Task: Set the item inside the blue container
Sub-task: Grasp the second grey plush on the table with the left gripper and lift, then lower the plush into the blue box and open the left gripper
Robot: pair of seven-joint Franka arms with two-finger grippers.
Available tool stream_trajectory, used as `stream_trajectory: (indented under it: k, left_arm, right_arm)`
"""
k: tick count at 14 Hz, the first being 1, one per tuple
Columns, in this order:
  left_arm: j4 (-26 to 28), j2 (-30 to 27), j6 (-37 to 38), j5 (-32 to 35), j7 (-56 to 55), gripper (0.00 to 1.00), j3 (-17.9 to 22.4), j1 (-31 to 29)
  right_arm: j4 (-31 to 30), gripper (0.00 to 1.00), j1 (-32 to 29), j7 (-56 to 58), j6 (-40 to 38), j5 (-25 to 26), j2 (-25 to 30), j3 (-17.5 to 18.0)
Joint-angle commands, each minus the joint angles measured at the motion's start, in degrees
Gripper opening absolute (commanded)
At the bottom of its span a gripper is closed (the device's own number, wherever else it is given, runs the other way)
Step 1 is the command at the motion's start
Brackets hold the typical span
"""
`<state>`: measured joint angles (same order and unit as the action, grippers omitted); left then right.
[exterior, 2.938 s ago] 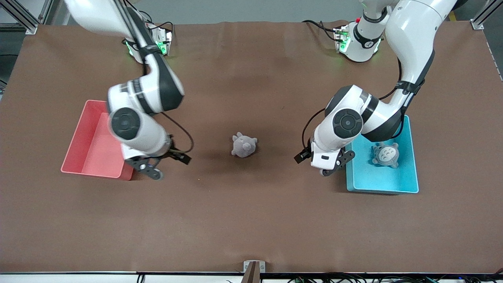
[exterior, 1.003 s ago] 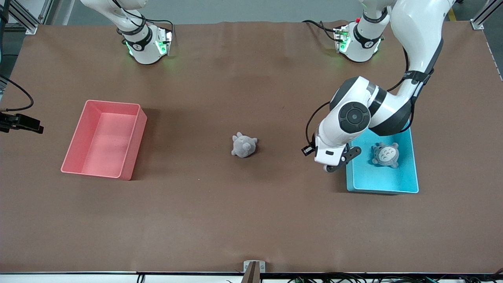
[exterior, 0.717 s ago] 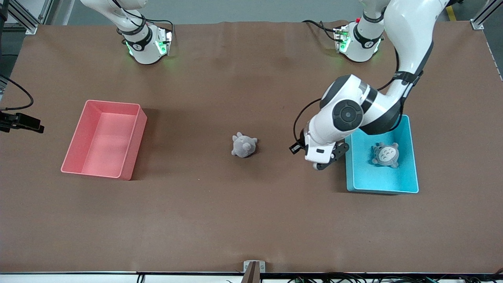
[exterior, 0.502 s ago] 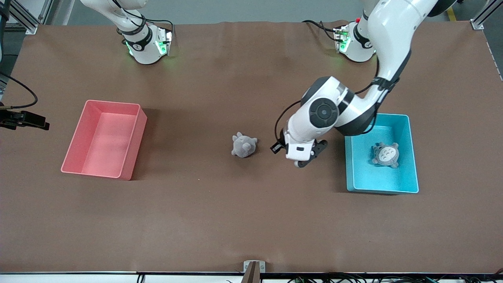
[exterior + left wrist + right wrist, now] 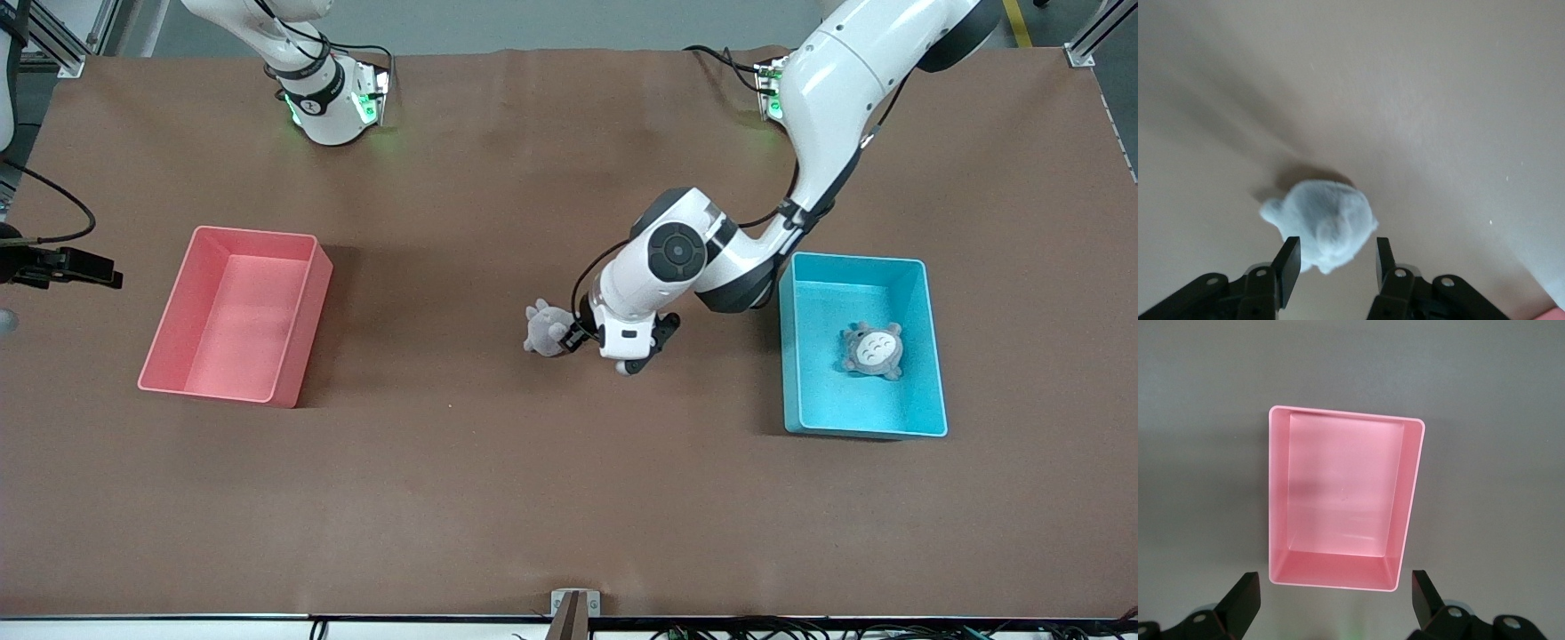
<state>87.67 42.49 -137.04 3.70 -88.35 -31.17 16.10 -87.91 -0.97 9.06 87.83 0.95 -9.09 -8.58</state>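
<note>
The brown surface [image 5: 498, 498] carries two bins. The pink bin [image 5: 169, 342] sits toward my right arm's end. The blue bin [image 5: 929, 356] sits toward my left arm's end, and one grey plush [image 5: 873, 349] lies in it.

My right arm waits off at the pink bin's end of the surface. My right hand [image 5: 1331, 600] hangs high over the pink bin [image 5: 1341, 500], fingers spread wide and empty.

My left arm reaches out to the middle of the surface. My left hand [image 5: 1333, 261] is just above the small grey toy [image 5: 544, 329], which lies on the bare surface between the two bins, well apart from both. In the left wrist view the fingers stand open at a middling width, one on each side of the toy [image 5: 1325, 223], with its rounded body partly between the tips. I cannot tell whether either tip touches it yet.

I judge the toy soft, light and squashy. It should give under the pads and not slip, and nothing in it looks breakable. The best hold is across the plump middle of the body. The small ear that sticks out would fold and let it swing. I should come down a little farther, so the tips reach past the widest part, and then close.
</note>
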Motion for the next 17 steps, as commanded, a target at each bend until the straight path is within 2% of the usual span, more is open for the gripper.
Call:
stream_trajectory:
  k: [1, 7, 10, 14, 15, 17]
  left_arm:
    - [-1.5, 2.2, -2.8, -0.2, -1.7, 0.61, 0.5, 1.9]
    - [-1.5, 3.6, -4.1, -0.2, -1.7, 0.59, 5.5, 6.4]
    - [-1.5, 4.2, -4.2, -0.2, -1.7, 0.41, 5.5, 6.4]
    - [-1.5, 4.0, -4.1, 0.1, -1.3, 0.05, 5.5, 6.4]
    - [-1.5, 3.6, -4.1, 0.1, -1.0, 0.0, 5.5, 6.4]
    - [-1.3, 1.6, -3.1, 1.1, -0.7, 0.0, 5.6, 4.5]
  right_arm:
    - [-6.0, 1.0, 0.5, 0.4, 1.1, -0.8, 6.4, 0.0]
    - [-10.6, 1.0, 1.2, 1.0, 0.9, -0.7, 14.3, 0.0]
    - [-11.5, 1.0, 1.1, 1.0, 0.6, -0.7, 16.3, 0.0]
    - [-11.1, 1.0, 1.2, 1.1, 1.1, 0.0, 16.7, 0.1]
    - [-11.1, 1.0, 1.2, 1.1, 1.2, 0.0, 16.7, 0.1]
    - [-10.9, 1.0, 1.2, 1.1, 1.1, 0.0, 16.7, 0.5]
